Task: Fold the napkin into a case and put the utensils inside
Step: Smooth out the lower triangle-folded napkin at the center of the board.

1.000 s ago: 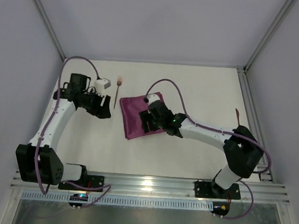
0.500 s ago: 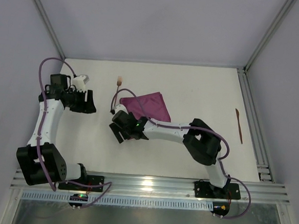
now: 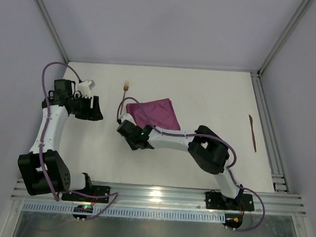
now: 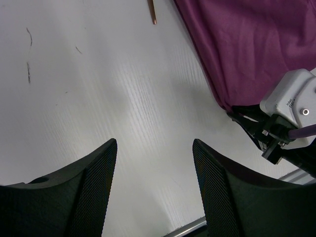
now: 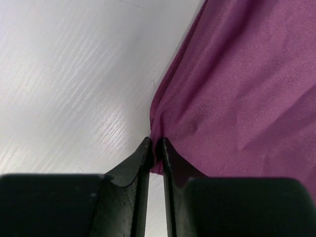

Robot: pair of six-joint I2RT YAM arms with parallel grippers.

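Folding is the step in hand, and by the look of it an early one. The napkin (image 3: 155, 113) lies flat on the desk (image 3: 219, 93), left of centre, a four-sided sheet and not yet a narrow case. The right hand (image 5: 155, 144) is clamped on the cloth's near-left corner, its fingers pressed together with a thin ridge of magenta fabric nipped between them. The left hand (image 4: 154, 145) hangs to the left of the napkin over bare desk, jaws spread wide and holding nothing. The fork (image 3: 123, 99) lies just beside the napkin's far-left corner. The other copper-brown utensil (image 3: 253, 133) lies well apart, towards the desk's right edge.

The next move probably calls for pulling the pinched corner, and the whole unfolded napkin with it, towards the desk's near edge. It should go slowly enough that the thin pinch does not slip and the napkin is not dragged into the fork.

Only the overhead view shows both utensils and the napkin's full outline, but there the right arm's wrist hides the grip. The right wrist view settles it, showing cloth caught between closed fingers. The left wrist view adds the napkin's left edge, the tip of the fork's handle, and the empty gap between its own fingers.
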